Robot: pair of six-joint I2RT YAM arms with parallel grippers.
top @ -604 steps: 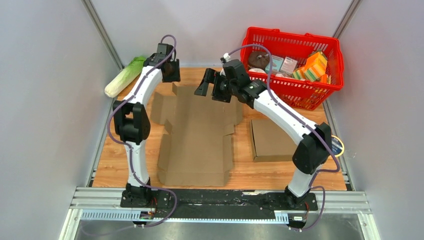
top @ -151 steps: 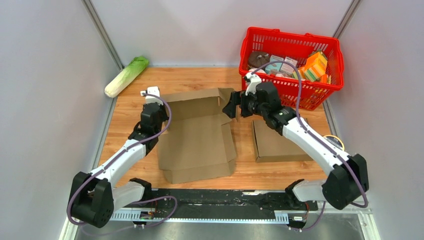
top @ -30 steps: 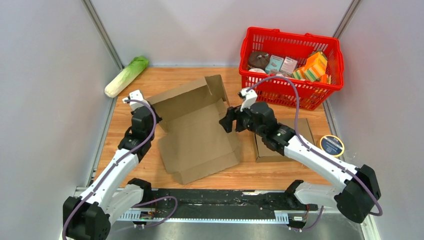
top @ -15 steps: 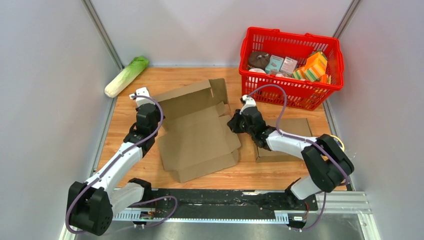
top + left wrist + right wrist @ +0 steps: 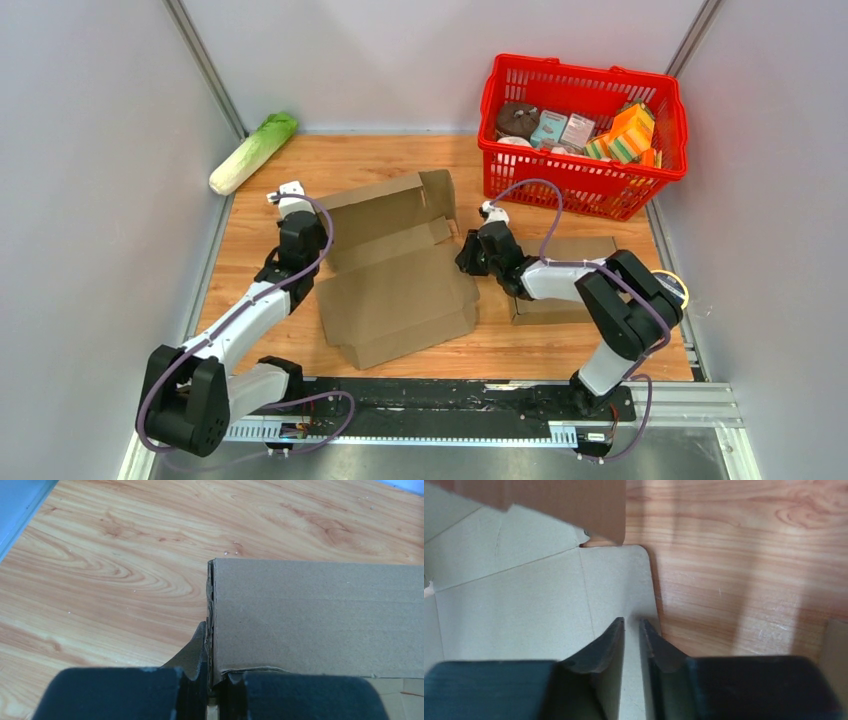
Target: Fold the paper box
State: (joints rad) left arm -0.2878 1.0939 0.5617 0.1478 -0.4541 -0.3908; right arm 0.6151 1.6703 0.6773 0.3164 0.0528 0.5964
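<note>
Plainly, the half-folded brown cardboard box (image 5: 400,285) lies on the pale wooden tabletop (image 5: 300,160), between the two arms. It looks light, stiff across its panels yet ready to bend at the creases. Thin edges and flap tips are the places to pinch, and it will likely slide if pushed. The left gripper (image 5: 212,680) is clamped on the raised rear wall's end edge. The right gripper (image 5: 631,630) shows only a slit between its jaws over the rounded side flap (image 5: 614,580) — whether it pinches it I cannot tell. Against a second ago, the right arm has dropped low beside the box's right side.
</note>
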